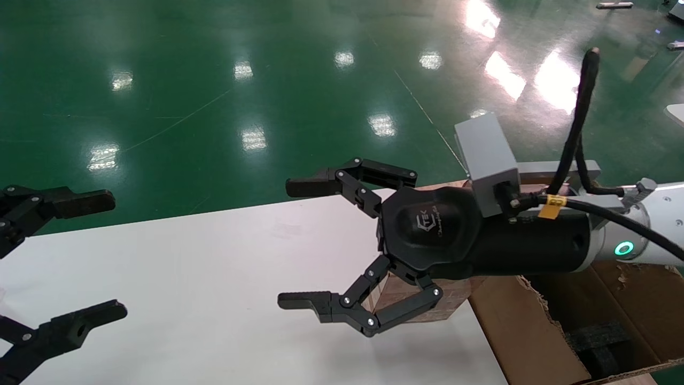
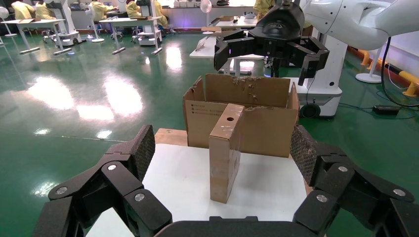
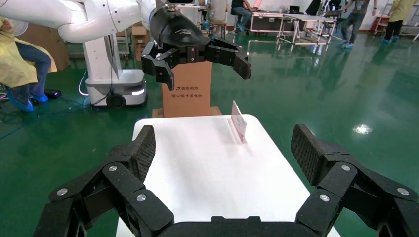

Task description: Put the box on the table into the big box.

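Standing on a narrow edge on the table (image 1: pixel 214 267), just in front of the big box (image 2: pixel 262 128): the box (image 2: pixel 226 153), holed narrow edge on top, long axis running toward the big box's printed wall. Not telling whether touching that wall or sitting just apart from it.

Hovering over the box with the right gripper (image 1: pixel 295 243), fingers spread wide and clamping nothing. Sitting with the palm above the box (image 1: pixel 454 299) and not the fingertips, so leaving the box back under the knuckles, on the big-box side of the open fingers. Pointing those fingers away from the big box, along the table. Showing nothing of the box in the right wrist view, but a thin upright item on the tabletop beyond the pads and another, printed box past the table.

Holding the left gripper (image 1: pixel 107 255) well away from the big box, at the table's far end, fingers likewise wide apart and empty, facing the box's thin striped edge head-on.

Judging the right arm much the nearer. Probably needing to draw back toward the big box and drop, turning so the pads close across the thin dimension, on the two broad faces. Risking a topple otherwise, with the box balancing on so slim an edge.

Lying open-topped with ragged flaps, the big box (image 1: pixel 513 331), holding black foam (image 1: pixel 593 342) at the bottom and nothing else visible.
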